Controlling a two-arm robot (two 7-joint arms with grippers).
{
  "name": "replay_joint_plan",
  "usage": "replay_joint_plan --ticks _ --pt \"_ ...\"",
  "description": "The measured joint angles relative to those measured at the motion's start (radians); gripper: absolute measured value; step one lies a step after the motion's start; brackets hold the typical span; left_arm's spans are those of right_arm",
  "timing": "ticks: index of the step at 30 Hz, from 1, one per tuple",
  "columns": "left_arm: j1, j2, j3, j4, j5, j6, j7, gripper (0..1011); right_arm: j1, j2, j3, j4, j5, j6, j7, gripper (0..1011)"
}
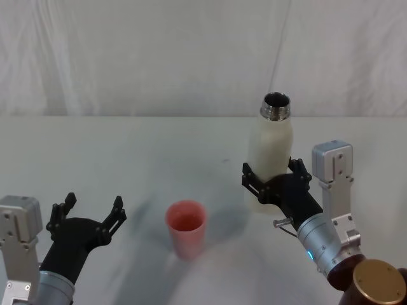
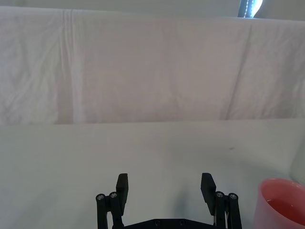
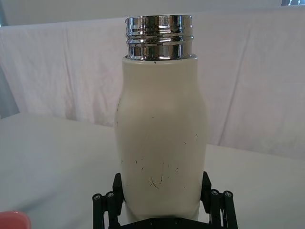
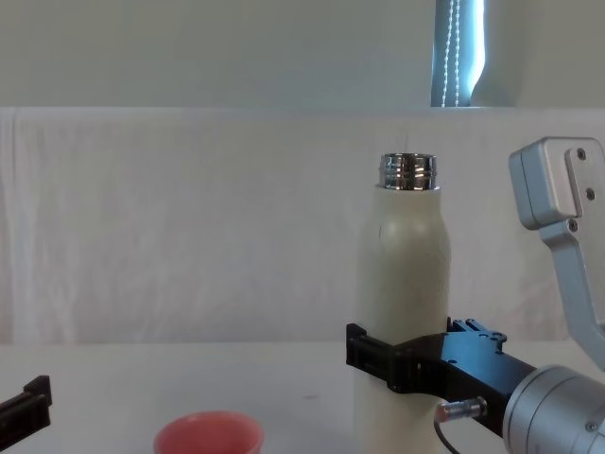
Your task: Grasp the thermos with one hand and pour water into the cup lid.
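Note:
The cream-white thermos (image 1: 272, 143) stands upright to the right of centre, its silver threaded neck open at the top. My right gripper (image 1: 270, 170) is shut on its lower body, one black finger on each side. In the right wrist view the thermos (image 3: 162, 143) rises between the fingers (image 3: 117, 183); the chest view shows the thermos (image 4: 404, 284) from the side, held by the right gripper (image 4: 397, 359). The salmon-pink cup lid (image 1: 186, 227) sits upright on the table, left of the thermos and nearer me. My left gripper (image 1: 89, 213) rests open at the lower left, left of the cup lid (image 2: 281, 202).
A white cloth hangs as a backdrop (image 1: 159, 57) along the table's far edge. A brown and gold round part (image 1: 376, 284) sits at the lower right by my right arm.

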Motion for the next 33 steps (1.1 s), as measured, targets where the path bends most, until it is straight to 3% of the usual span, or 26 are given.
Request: replay_joint_plan --ticks 33 --pt "0.0 0.0 0.0 0.0 0.0 0.0 0.0 1001 0.0 0.0 0.0 0.001 0.0 0.0 0.0 950"
